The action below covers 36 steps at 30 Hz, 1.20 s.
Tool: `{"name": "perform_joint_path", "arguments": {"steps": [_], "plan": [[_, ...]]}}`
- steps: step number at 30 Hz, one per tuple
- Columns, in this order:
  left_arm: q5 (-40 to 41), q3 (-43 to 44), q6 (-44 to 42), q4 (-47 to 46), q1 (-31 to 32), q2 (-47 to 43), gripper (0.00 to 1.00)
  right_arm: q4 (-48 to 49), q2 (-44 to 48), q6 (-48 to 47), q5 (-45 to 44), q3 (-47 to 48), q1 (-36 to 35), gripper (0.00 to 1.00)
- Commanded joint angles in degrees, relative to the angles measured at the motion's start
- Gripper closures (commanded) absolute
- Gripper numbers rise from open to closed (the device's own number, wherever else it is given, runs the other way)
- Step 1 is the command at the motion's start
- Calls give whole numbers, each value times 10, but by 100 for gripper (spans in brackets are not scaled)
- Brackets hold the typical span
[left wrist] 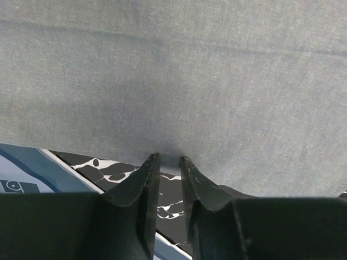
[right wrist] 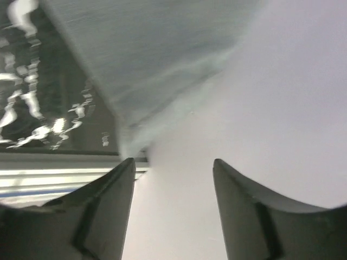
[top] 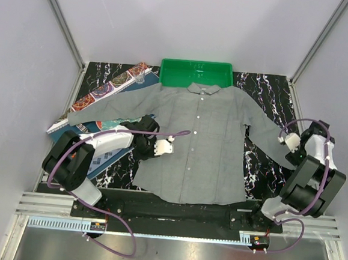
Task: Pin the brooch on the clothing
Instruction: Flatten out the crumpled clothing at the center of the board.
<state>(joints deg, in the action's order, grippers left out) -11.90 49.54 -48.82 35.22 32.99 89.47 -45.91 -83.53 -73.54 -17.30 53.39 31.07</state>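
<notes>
The grey button-up shirt [top: 203,144] lies flat in the middle of the black marble table, collar toward the far side. The brooch is not visible in any view. My left gripper [top: 163,146] is at the shirt's left side. In the left wrist view its jaws [left wrist: 169,158] stand a narrow gap apart, tips right at the edge of the shirt [left wrist: 179,81], with only bare table showing between them. My right gripper [top: 290,141] is raised by the shirt's right cuff. In the right wrist view it [right wrist: 173,162] is wide open and empty, facing the pale wall.
A green tray [top: 196,73] stands behind the collar. A strip of round-patterned mats [top: 108,90] lies at the back left with a small clear object [top: 140,77] on it. A blue patterned placemat [top: 109,152] lies under my left arm. Enclosure walls stand close on both sides.
</notes>
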Motion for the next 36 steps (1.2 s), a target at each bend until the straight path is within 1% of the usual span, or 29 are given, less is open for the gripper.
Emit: {"name": "perform_joint_path", "arguments": {"steps": [1, 3, 4, 5, 7, 8, 9, 10, 12, 13, 14, 15, 16, 17, 18, 19, 20, 21, 23, 24, 25, 26, 27, 29, 31, 33, 34, 35, 36], "plan": [[-20, 9, -10, 27, -2, -30, 74, -10, -29, 24, -10, 111, 2, 22], [-42, -3, -21, 37, -2, -56, 72, -48, -34, 37, 23, 137, 2, 18], [-51, -5, -29, 43, -1, -65, 71, -83, -32, 44, 37, 166, 1, 18], [-72, -6, -30, 55, 0, -75, 70, -104, -32, 64, 77, 183, 1, 17], [-101, 6, -9, 69, 1, -97, 69, -176, -37, 87, 140, 234, -7, 17], [-115, 13, 2, 72, -4, -105, 68, -199, -42, 122, 161, 248, -14, 17], [-130, 34, 23, 77, -18, -126, 63, -222, -42, 138, 188, 263, -32, 17], [-164, 46, 35, 79, -28, -141, 60, -255, -40, 156, 238, 287, -41, 15], [-191, 79, 81, 69, -63, -174, 50, -276, -31, 198, 285, 301, -64, 6], [-202, 90, 100, 49, -71, -206, 40, -276, -25, 216, 317, 307, -97, 3], [-202, 100, 119, 37, -81, -222, 34, -276, -18, 241, 332, 309, -114, 0], [-198, 117, 156, 27, -100, -235, 30, -270, -16, 254, 343, 308, -132, 0], [-197, 124, 171, 11, -113, -261, 24, -262, -13, 282, 351, 303, -181, 0], [-197, 139, 187, 3, -126, -272, 21, -257, -10, 292, 352, 299, -204, 0], [-198, 145, 227, -5, -153, -284, 16, -242, -8, 300, 351, 286, -232, 0], [-193, 150, 251, -29, -168, -297, 8, -229, -5, 323, 339, 278, -279, 0], [-190, 158, 278, -41, -183, -321, 4, -217, -1, 334, 334, 271, -301, 0], [-189, 165, 336, -52, -216, -335, 1, -199, 0, 344, 332, 269, -307, 0], [-171, 177, 393, -80, -237, -355, 1, -192, 2, 380, 354, 285, -352, 0], [-149, 186, 442, -78, -237, -356, 1, -189, 1, 393, 364, 311, -358, 0], [-102, 194, 457, -53, -237, -354, 1, -185, 1, 417, 382, 325, -364, 0], [-77, 208, 469, -39, -237, -345, 1, -178, 2, 429, 391, 338, -371, 0], [-65, 216, 444, -20, -237, -336, 1, -161, 3, 437, 400, 357, -375, 0], [-64, 259, 354, 81, -237, -309, 1, -139, 11, 452, 413, 367, -384, 0], [-81, 278, 305, 178, -249, -273, 1, -119, 17, 445, 423, 371, -400, 0], [-119, 268, 238, 216, -272, -272, 1, -121, 19, 432, 425, 372, -429, 0], [-120, 261, 212, 245, -276, -276, 1, -130, 17, 411, 426, 373, -443, 0], [-118, 240, 160, 258, -276, -280, 1, -139, 8, 403, 424, 374, -456, 0], [-114, 228, 137, 273, -277, -283, 1, -165, 0, 394, 420, 373, -493, 0]]}}
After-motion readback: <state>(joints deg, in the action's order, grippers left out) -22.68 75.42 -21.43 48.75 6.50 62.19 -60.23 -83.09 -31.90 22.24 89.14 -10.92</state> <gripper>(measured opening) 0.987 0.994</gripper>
